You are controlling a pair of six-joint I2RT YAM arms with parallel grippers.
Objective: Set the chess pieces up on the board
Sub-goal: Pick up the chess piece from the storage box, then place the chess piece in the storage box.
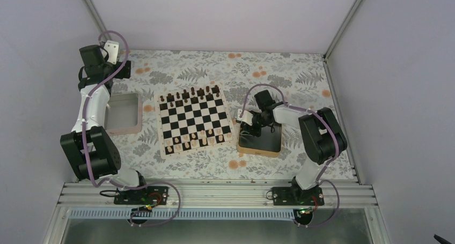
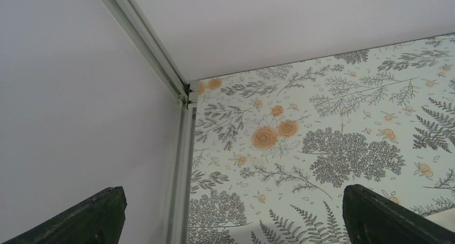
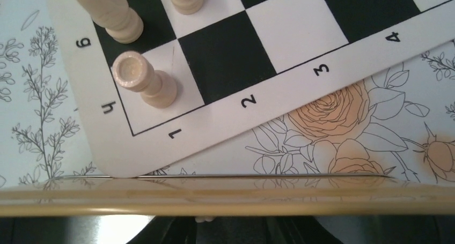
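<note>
Right wrist: smooth turned-wood chess pcs

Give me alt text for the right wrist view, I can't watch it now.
A corner of the board fills the top, with a light wooden rook on its h1 corner square and two more light pieces behind it. The gold tray rim crosses the foreground, with floral cloth between.

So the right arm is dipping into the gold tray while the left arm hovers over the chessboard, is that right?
Not quite: the right gripper is at the gold tray, but the left gripper hangs beyond the chessboard, over the floral cloth near its far left corner. The top view shows it.
</note>
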